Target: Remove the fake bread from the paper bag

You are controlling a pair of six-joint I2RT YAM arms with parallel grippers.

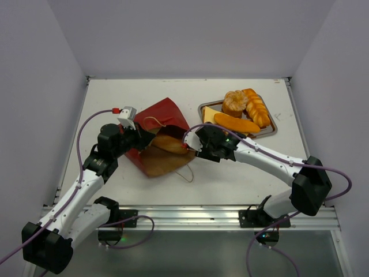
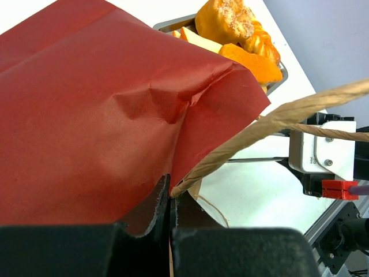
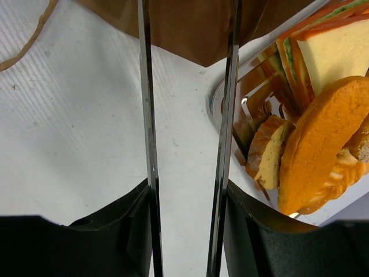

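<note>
The dark red paper bag (image 1: 164, 114) lies on its side mid-table, its brown mouth (image 1: 163, 160) facing the near edge. One golden oval roll (image 1: 169, 144) lies in the mouth. My left gripper (image 1: 142, 138) is shut on the bag's edge (image 2: 104, 115) by a string handle (image 2: 277, 118); its jaws (image 2: 170, 196) pinch the paper. My right gripper (image 1: 192, 142) is open and empty at the right of the mouth. In the right wrist view (image 3: 187, 23) only table and brown paper (image 3: 190, 34) lie between its fingers. Bun (image 1: 235, 103), braided loaf (image 1: 257, 107), roll (image 1: 236, 123) and wedge (image 1: 210, 113) lie in the tray.
The shiny metal tray (image 1: 271, 131) stands at the back right, just right of my right gripper; its rim (image 3: 230, 86) shows close beside the right finger. A loose string handle (image 1: 187, 173) trails on the table in front of the bag. White walls enclose the table.
</note>
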